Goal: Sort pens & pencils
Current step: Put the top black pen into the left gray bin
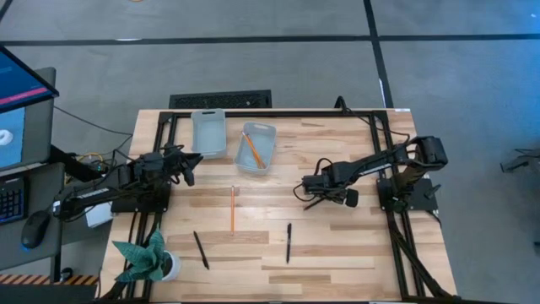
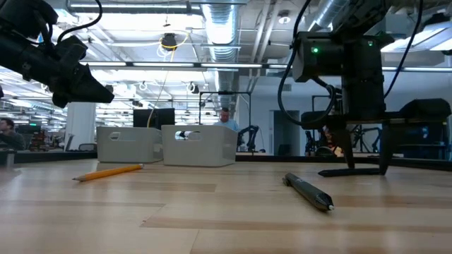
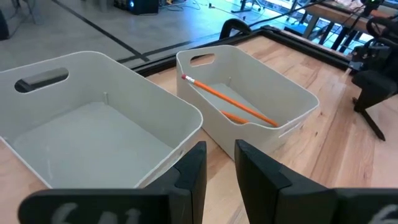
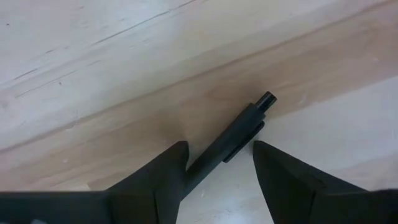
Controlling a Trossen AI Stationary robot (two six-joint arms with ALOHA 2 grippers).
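Low over the bench (image 1: pixel 337 245), my right hand (image 4: pixel 219 163) straddles a black pen (image 4: pixel 239 137) with fingers spread, while my left hand (image 3: pixel 219 171), fingers slightly parted and empty, hovers near two grey bins (image 3: pixel 261 93), one holding orange pencils (image 3: pixel 227 102).

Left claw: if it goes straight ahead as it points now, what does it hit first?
Probably the near wall of the bin holding the pencils, ahead of the left claw; depth is hard to judge.
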